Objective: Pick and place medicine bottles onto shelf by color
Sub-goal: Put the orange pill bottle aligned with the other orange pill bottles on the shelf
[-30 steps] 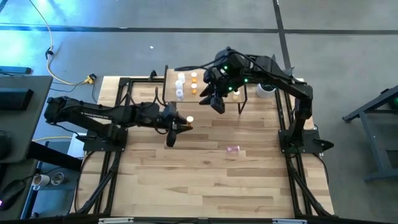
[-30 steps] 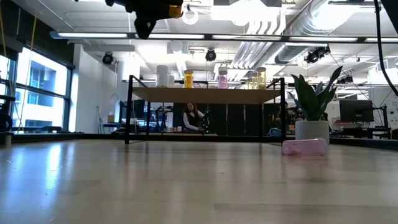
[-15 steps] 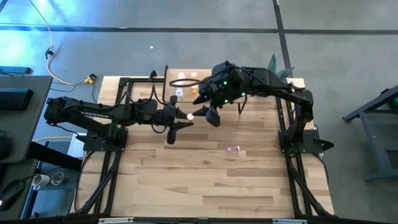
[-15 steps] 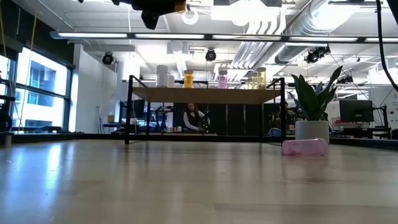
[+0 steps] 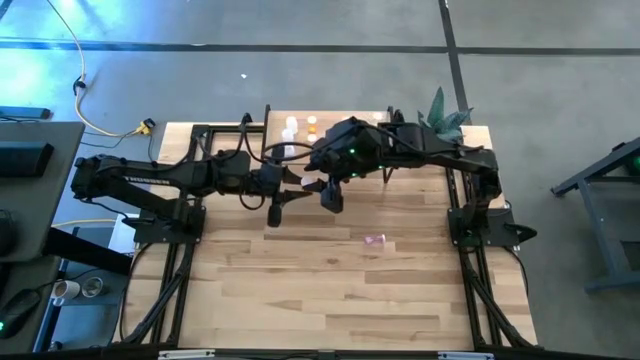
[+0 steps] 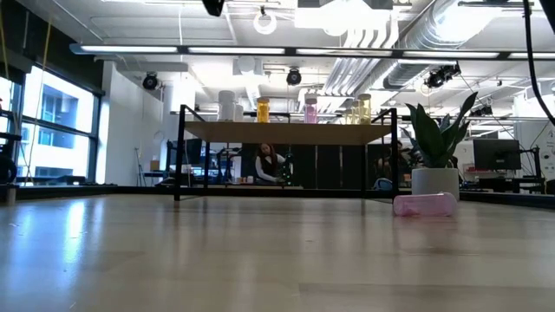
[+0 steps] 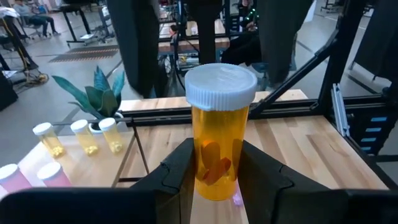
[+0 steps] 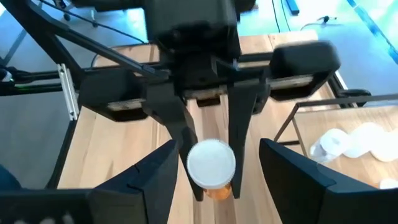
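Observation:
My left gripper is above the middle of the table, shut on an orange bottle with a white cap. My right gripper faces it, open; its fingers stand on either side of the bottle's cap end without touching it. The shelf stands on its thin black legs at the far edge. On it stand white, orange, pink and yellow bottles. A pink bottle lies on its side on the table. My left gripper pinches the orange bottle's lower body between its two fingers. The fingers come about level from the table's left side and lie across the bottle. The bottle stands upright, cap up, lifted clear of the table.
A potted plant stands at the far right beside the shelf. The right arm reaches over the shelf's near side. Black frame rails run along the table's left and right sides. People sit in the room beyond the table.
My right gripper has come away from above the shelf, toward the table's left and near side, up to the left gripper, and now brackets the orange bottle. My left gripper has risen with the bottle, out of the low view's top.

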{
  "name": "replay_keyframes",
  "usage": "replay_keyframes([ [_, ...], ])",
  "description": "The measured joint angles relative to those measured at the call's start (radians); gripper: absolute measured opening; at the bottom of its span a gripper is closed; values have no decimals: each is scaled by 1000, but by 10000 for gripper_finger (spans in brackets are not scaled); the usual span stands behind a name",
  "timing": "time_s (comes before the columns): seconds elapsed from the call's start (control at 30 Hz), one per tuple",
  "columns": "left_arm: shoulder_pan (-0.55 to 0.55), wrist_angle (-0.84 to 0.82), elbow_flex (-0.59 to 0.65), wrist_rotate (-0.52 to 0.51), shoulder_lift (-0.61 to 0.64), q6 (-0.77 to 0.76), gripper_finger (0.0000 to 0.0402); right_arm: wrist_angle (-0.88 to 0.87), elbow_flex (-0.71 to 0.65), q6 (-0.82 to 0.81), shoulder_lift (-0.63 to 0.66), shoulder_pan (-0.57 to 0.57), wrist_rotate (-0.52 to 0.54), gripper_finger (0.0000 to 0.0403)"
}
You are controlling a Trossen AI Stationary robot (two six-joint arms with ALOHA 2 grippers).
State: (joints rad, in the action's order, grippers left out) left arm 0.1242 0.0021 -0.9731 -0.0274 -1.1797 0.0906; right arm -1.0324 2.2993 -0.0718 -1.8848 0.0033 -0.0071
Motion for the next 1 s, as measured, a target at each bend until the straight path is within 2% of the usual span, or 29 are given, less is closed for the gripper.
replay_keyframes([
  [0.3, 0, -7, -20, -6, 1, 0, 90, 0, 0, -7, -18, 0, 0, 209],
  [0.73, 0, -21, -20, -12, 1, 0, 90, 4, 0, -10, -18, -1, 0, 107],
  [1.0, 0, -27, -20, -11, 1, 0, 93, 3, 0, -33, -18, -1, 0, 102],
])
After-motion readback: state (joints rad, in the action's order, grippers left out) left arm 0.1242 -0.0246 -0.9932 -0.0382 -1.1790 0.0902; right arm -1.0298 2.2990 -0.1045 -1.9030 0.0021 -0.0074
